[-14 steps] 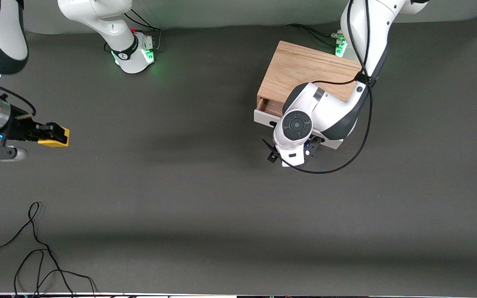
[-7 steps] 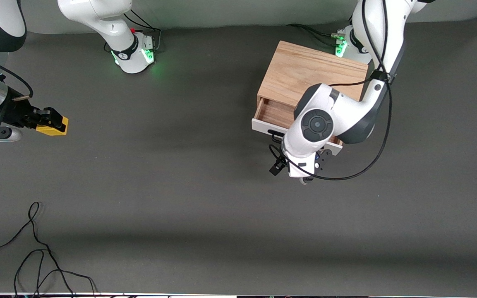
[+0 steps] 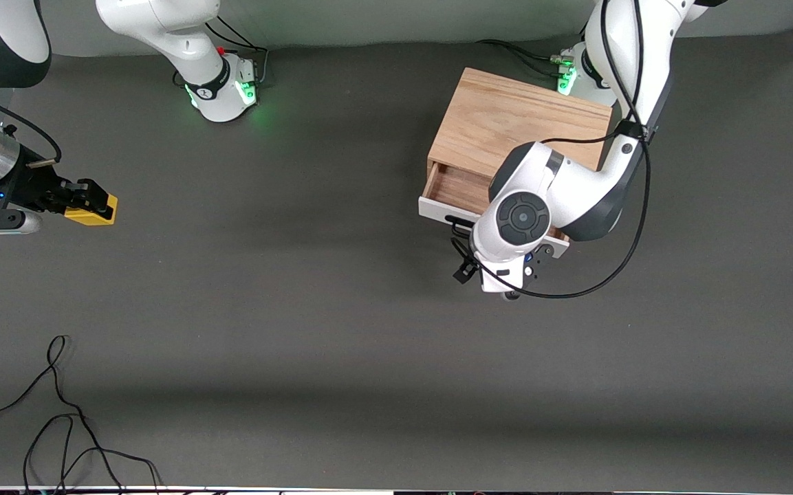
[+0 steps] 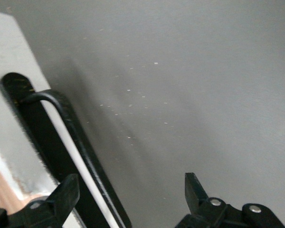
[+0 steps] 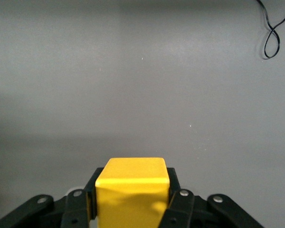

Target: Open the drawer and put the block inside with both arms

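Note:
The oak box [image 3: 516,117] stands near the left arm's base. Its drawer is partly out, showing the wood interior [image 3: 454,184] and the white front [image 3: 436,206]. The left arm's wrist [image 3: 520,218] hangs over the drawer front and hides its gripper there. In the left wrist view my left gripper [image 4: 131,184] is open, with the black bar handle [image 4: 69,128] running between the fingers close to one of them, untouched. My right gripper [image 3: 90,205] is shut on the yellow block [image 3: 95,213], held above the mat at the right arm's end. The block fills the jaws in the right wrist view [image 5: 132,187].
A loose black cable [image 3: 59,412] lies on the dark mat near the front camera at the right arm's end; it also shows in the right wrist view [image 5: 271,33]. The right arm's green-lit base [image 3: 221,89] stands at the back.
The drawer has slid farther out toward the front camera with the left hand at its front. The right gripper has shifted slightly sideways with the block.

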Action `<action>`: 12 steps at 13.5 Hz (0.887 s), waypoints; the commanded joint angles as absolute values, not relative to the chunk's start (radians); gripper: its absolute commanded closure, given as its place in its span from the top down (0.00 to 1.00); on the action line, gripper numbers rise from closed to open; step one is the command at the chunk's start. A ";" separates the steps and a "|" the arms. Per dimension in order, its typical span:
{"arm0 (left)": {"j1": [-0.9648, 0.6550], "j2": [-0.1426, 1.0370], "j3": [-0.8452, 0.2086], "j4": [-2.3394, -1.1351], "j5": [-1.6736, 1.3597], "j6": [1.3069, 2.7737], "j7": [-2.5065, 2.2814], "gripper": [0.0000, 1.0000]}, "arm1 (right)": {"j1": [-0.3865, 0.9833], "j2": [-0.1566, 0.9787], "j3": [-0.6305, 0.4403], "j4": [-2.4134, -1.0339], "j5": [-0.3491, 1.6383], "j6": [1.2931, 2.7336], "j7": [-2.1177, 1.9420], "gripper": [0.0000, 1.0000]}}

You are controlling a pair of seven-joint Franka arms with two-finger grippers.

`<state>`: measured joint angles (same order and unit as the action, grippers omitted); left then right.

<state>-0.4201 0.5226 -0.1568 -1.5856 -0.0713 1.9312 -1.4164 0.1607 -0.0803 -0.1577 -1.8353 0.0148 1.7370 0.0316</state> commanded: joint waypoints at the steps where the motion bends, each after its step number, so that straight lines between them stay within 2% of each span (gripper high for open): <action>1: -0.422 0.517 -0.150 -1.603 -0.074 1.884 -1.454 0.99 | 0.172 -0.115 -0.161 -1.867 -0.009 1.756 0.049 0.36; 9: -0.426 0.583 -0.149 -1.601 -0.061 2.051 -1.447 0.99 | 0.170 -0.115 -0.161 -1.865 -0.009 1.756 0.043 0.36; 12: -0.426 0.577 -0.149 -1.588 -0.002 2.060 -1.447 0.99 | 0.170 -0.115 -0.161 -1.865 -0.011 1.756 0.043 0.36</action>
